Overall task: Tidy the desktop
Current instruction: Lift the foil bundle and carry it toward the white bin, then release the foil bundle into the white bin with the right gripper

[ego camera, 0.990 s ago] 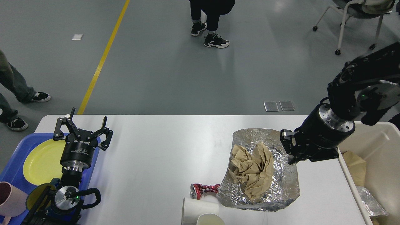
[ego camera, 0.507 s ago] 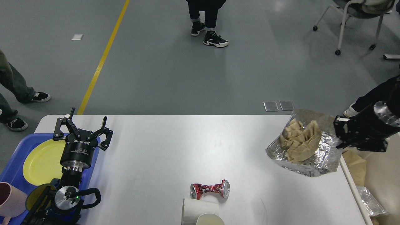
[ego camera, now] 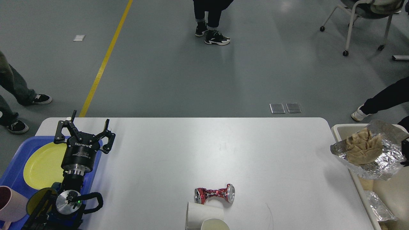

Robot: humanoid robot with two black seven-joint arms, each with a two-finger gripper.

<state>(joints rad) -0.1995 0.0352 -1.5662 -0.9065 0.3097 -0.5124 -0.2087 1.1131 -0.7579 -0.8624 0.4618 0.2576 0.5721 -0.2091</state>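
Foil sheet (ego camera: 374, 159) cradling crumpled brown paper (ego camera: 364, 148) hangs over the beige bin (ego camera: 338, 129) beside the white table (ego camera: 191, 153); best released well inside the rim, right end effector's grip unseen, left end effector (ego camera: 83, 135) spread wide

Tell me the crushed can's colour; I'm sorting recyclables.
Red with silver ends; the crushed can shows best in the head view, lying on the desktop.

1 crushed can (ego camera: 214, 195), 2 paper cups (ego camera: 204, 215), 1 yellow plate (ego camera: 43, 164), 1 blue tray (ego camera: 12, 171)
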